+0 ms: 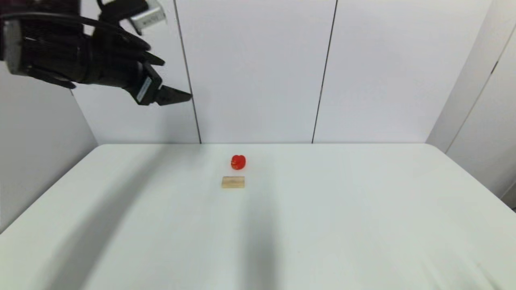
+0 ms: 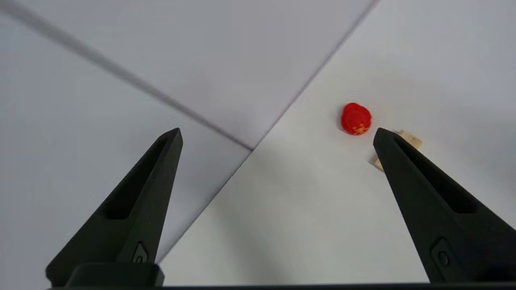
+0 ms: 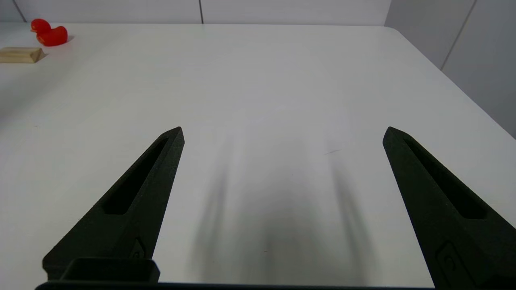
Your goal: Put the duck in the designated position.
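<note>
Left gripper (image 1: 177, 96): raised high above the table's far left part, in front of the wall panels, fingers spread wide and holding nothing. In its own wrist view the left gripper (image 2: 277, 135) shows two black fingers (image 2: 141, 209) well apart, with the table's back edge and a wall seam between them.

Right gripper (image 3: 283, 133): low over the near right part of the table (image 3: 258, 80), fingers equally wide apart and empty, their shadows falling on the surface below. This gripper does not appear in the head view.

Duck (image 1: 238, 162): red, resting on the table (image 1: 363, 209) near the middle of its far half, well apart from both grippers. In the left wrist view the duck (image 2: 356, 118) lies beyond the fingertips; in the right wrist view the duck (image 3: 48, 33) sits far off to one side.

Block (image 1: 233, 182): tan wood, lying flat just in front of the duck on the robot's side, with a narrow gap between them. The block (image 2: 405, 145) is partly hidden behind one left finger; the block (image 3: 20, 54) also shows beside the duck in the right wrist view.

Wall (image 1: 258, 68): white panels with dark vertical seams, behind the table.
</note>
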